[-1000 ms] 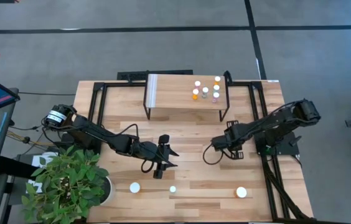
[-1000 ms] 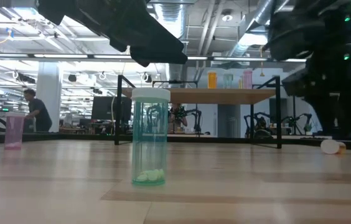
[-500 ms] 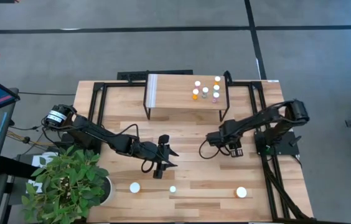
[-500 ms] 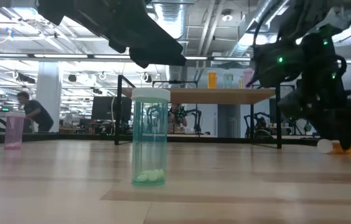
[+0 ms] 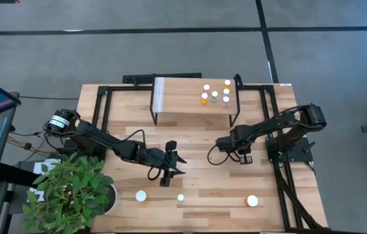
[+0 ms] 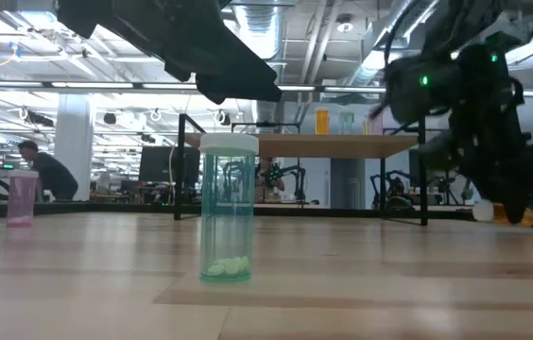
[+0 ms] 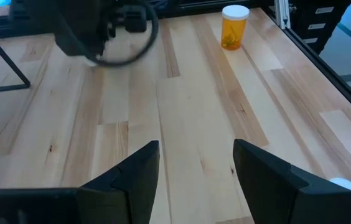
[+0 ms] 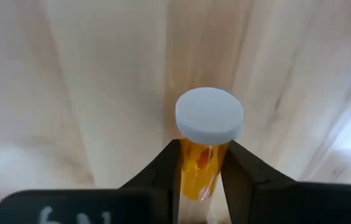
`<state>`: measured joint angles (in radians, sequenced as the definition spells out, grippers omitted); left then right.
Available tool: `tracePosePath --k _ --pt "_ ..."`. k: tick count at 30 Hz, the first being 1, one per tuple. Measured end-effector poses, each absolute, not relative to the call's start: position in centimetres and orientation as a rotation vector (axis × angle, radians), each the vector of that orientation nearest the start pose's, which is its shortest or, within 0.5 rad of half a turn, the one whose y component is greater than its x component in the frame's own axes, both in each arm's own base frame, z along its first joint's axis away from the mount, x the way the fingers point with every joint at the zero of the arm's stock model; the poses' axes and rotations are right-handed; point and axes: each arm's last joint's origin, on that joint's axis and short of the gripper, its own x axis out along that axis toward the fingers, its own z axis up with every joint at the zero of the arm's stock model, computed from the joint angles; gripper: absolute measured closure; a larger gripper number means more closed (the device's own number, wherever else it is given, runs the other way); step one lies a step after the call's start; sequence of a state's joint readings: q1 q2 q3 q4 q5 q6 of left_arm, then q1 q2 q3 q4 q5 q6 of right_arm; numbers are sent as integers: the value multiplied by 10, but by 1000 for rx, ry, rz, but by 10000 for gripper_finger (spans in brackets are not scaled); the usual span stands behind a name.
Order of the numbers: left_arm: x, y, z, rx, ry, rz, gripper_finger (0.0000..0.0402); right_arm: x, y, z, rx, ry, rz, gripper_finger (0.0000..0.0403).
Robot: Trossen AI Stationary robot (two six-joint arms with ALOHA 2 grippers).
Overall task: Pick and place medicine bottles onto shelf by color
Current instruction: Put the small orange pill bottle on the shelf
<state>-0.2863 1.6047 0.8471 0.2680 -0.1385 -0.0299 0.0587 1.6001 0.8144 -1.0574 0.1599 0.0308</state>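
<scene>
The right pincer is closed on an orange bottle with a white cap; in the right wrist view both fingers press against the orange body just below the cap, above bare desk boards. In the high view this pincer sits over the right-centre of the desk, in front of the shelf's right legs. In the low view the held bottle appears tilted and close to the desk surface; whether it touches the wood cannot be determined from that angle. The left pincer stands with its fingers apart and holds nothing; in the high view it hovers over the desk's centre-left. The shelf stands at the far middle of the desk and carries a cluster of small white-capped bottles near its right end, with orange, green and pink bodies visible. Three further bottles stand upright along the desk's near edge: a pink bottle at left, a green bottle in the middle, containing pale pills at its base in the low view, and a second orange bottle at right. A potted plant occupies the near left corner.
</scene>
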Motion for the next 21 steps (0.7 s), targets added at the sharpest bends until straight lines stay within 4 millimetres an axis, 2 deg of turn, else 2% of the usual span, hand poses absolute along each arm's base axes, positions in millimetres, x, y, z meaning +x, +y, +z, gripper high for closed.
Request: tracePosePath --k 6,16,21 --pt "321 -90 198 72 473 -138 207 216 12 182 -93 1596 -107 291" --pt "324 -90 203 89 417 -131 207 222 29 267 18 785 21 277" --pt "327 -87 209 96 350 -90 207 226 38 297 -8 484 89 279"
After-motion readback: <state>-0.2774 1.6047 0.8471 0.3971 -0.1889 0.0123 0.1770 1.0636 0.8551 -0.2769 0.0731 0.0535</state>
